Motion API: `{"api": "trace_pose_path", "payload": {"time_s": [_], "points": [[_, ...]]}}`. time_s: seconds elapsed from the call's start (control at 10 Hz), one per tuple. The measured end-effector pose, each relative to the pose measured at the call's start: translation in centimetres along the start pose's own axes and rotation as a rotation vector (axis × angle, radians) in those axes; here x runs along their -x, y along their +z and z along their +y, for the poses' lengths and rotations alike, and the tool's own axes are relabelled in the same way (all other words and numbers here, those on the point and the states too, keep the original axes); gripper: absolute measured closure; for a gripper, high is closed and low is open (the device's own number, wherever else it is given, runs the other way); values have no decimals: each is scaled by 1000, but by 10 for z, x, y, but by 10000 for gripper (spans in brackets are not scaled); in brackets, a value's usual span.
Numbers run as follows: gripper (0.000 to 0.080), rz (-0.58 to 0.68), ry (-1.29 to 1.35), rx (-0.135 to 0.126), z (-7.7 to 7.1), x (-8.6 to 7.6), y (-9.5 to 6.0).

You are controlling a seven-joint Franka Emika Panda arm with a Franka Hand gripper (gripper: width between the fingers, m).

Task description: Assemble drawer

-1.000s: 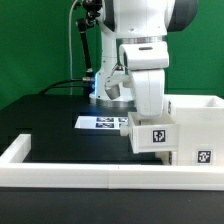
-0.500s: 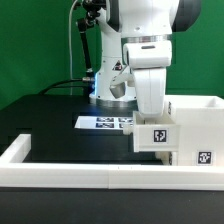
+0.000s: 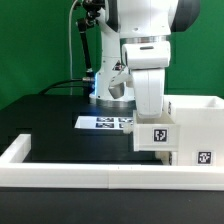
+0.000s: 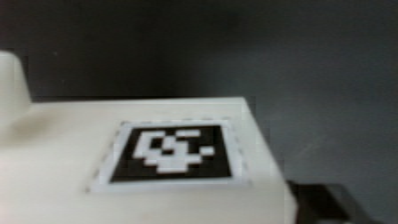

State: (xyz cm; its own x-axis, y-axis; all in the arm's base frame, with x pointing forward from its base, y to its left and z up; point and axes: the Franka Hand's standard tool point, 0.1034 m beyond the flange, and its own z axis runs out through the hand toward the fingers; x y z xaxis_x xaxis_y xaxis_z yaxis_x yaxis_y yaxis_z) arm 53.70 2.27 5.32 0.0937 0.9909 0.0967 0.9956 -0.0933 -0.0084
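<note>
A small white drawer tray [image 3: 155,135] with a square black-and-white marker on its face sits under my gripper [image 3: 148,118], slid into the tall white casing [image 3: 196,118] on the exterior view's right. The fingers are hidden behind the tray there. In the wrist view the tray's white face and marker [image 4: 169,152] fill the lower left of the picture, with one dark fingertip [image 4: 334,200] right beside its edge. The gripper is part open. A second marker [image 3: 204,156] shows low on the casing's front. I cannot make out a second tray.
The marker board [image 3: 103,122] lies on the black table behind the tray. A low white border wall [image 3: 60,172] runs along the front and the exterior view's left. Cables and a stand [image 3: 85,60] are at the back.
The arm and the tray shifted slightly toward the exterior view's right, then held still over the last half second.
</note>
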Motion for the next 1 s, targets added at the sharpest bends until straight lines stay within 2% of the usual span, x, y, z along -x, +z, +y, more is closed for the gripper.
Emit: {"api": "trace_pose_path", "payload": {"time_s": [0.1,0.2,0.3,0.5,0.8,1.0], "points": [[234,0,0,0,0,0,0],[234,0,1,0,0,1,0],[168,-1,1,2,1,1,-1],[155,-4,1,8,5,2,-7],[151,-28,-2,-5,23,5,-36],[151,-37,-35,-10,34,18,-49]]}}
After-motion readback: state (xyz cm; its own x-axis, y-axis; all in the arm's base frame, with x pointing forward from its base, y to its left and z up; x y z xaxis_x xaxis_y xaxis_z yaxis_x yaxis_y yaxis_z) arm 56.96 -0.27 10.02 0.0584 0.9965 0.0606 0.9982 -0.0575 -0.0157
